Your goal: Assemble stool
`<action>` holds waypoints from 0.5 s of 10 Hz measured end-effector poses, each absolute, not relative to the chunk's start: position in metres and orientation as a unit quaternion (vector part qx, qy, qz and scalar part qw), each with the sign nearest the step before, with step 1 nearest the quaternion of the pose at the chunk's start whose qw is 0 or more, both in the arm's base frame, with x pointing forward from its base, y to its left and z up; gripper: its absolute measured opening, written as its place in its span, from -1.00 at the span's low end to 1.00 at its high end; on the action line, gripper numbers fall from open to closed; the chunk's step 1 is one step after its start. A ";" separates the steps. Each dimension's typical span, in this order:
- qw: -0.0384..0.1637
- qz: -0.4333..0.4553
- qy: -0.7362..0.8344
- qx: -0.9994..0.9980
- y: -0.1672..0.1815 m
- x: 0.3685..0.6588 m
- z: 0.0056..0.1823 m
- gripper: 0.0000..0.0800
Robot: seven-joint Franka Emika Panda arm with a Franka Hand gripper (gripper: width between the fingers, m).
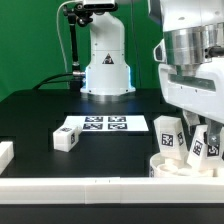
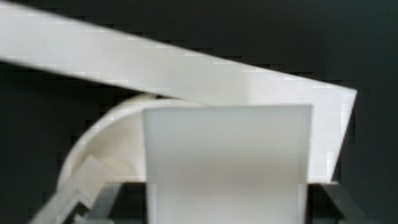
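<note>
My gripper (image 1: 178,122) hangs at the exterior view's right, shut on a white blocky stool leg (image 1: 168,134) that bears a black-and-white tag. In the wrist view that leg (image 2: 226,150) fills the space between the dark fingers (image 2: 361,200) of the gripper (image 2: 226,208). The leg is held just above the round white seat disc (image 1: 178,167), whose curved rim (image 2: 103,140) shows behind it. A second tagged leg (image 1: 203,147) stands on the seat next to the held one. A third leg (image 1: 67,137) lies on the black table further to the left.
The marker board (image 1: 105,124) lies mid-table in front of the robot base (image 1: 105,65). A long white border bar (image 1: 90,190) runs along the front edge and crosses the wrist view (image 2: 160,62). Another white piece (image 1: 5,153) sits at the far left.
</note>
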State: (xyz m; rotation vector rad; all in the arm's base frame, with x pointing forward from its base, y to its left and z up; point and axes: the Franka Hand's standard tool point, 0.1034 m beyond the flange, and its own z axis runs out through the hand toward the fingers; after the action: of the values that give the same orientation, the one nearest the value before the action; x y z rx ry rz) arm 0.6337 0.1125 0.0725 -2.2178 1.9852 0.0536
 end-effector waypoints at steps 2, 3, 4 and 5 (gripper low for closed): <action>0.087 0.024 0.701 -0.707 0.113 0.634 0.072 -0.15; 0.091 0.026 0.724 -0.683 0.113 0.634 0.072 -0.15; 0.093 0.028 0.740 -0.666 0.113 0.634 0.072 -0.15; 0.093 0.032 0.760 -0.643 0.114 0.634 0.072 -0.15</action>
State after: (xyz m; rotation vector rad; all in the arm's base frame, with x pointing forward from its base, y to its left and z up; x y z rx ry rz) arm 0.6342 0.1136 0.0718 -1.9079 2.2560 0.0936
